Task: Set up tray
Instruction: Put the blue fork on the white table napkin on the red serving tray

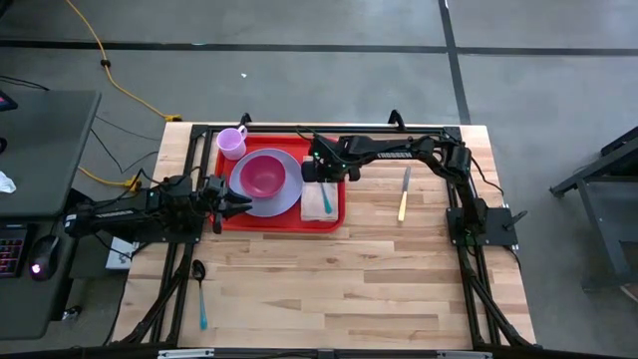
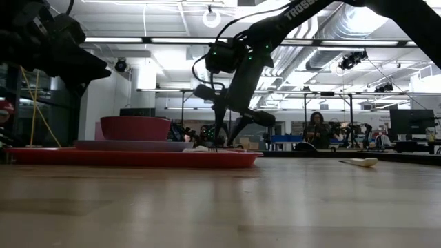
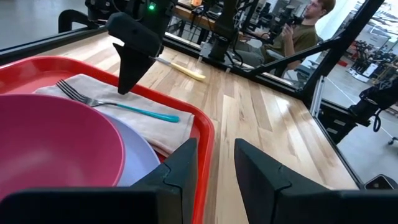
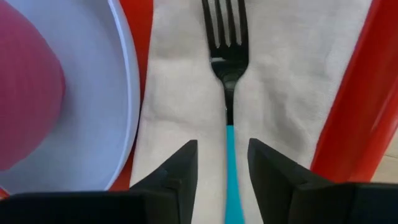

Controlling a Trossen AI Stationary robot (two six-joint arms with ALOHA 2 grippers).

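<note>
The red tray (image 1: pixel 279 223) lies flat on the wooden table. On it are a lavender plate (image 1: pixel 291 195) carrying a pink bowl (image 1: pixel 262 175), a lavender cup (image 1: pixel 232 142) at its far left corner, and a beige napkin (image 4: pixel 180 93). A fork (image 4: pixel 227 62) with black tines and a teal handle lies on the napkin. My right gripper (image 4: pixel 222 149) points down over the fork, open, with one finger on each side of the handle and a gap to it. My left gripper (image 3: pixel 216 146) hovers open above the tray's near left part (image 1: pixel 242 206).
A knife with a yellow handle (image 1: pixel 404 194) lies on the table to the right of the tray. A spoon with a teal handle (image 1: pixel 200 289) lies near the near left edge. Bare wood fills the near half. A person (image 3: pixel 298 31) sits beyond the table.
</note>
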